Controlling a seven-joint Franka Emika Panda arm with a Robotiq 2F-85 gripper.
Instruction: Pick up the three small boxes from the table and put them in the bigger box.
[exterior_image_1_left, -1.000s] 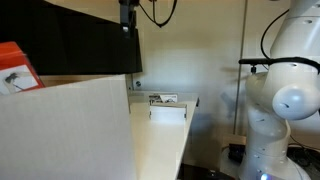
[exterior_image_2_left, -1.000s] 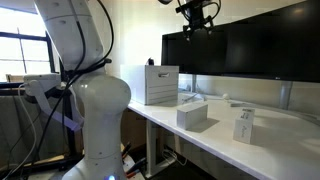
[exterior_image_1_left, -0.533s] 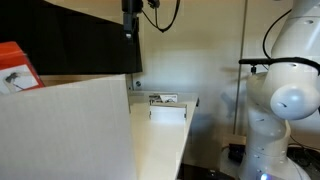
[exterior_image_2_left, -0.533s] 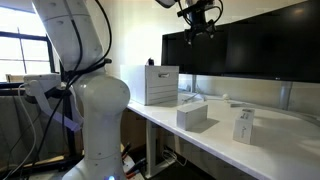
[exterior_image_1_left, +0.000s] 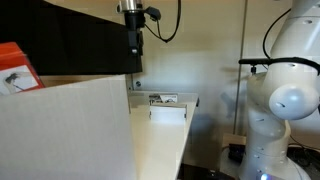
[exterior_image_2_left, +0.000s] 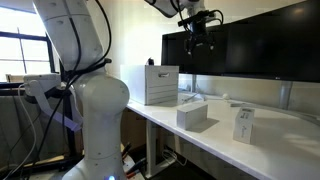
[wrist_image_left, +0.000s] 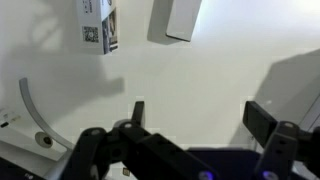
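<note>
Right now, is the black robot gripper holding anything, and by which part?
Nothing is held: the black two-finger gripper is open, with only the cream-white tabletop showing between its jaws.

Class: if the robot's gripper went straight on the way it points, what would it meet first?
Probably the bare cream-white tabletop: in the wrist view the open gripper faces it; the printed white carton and plain white carton lie aside. Depth unclear.

Office-like lab: big black monitor (exterior_image_2_left: 250, 45), white table (exterior_image_2_left: 290, 128).
</note>
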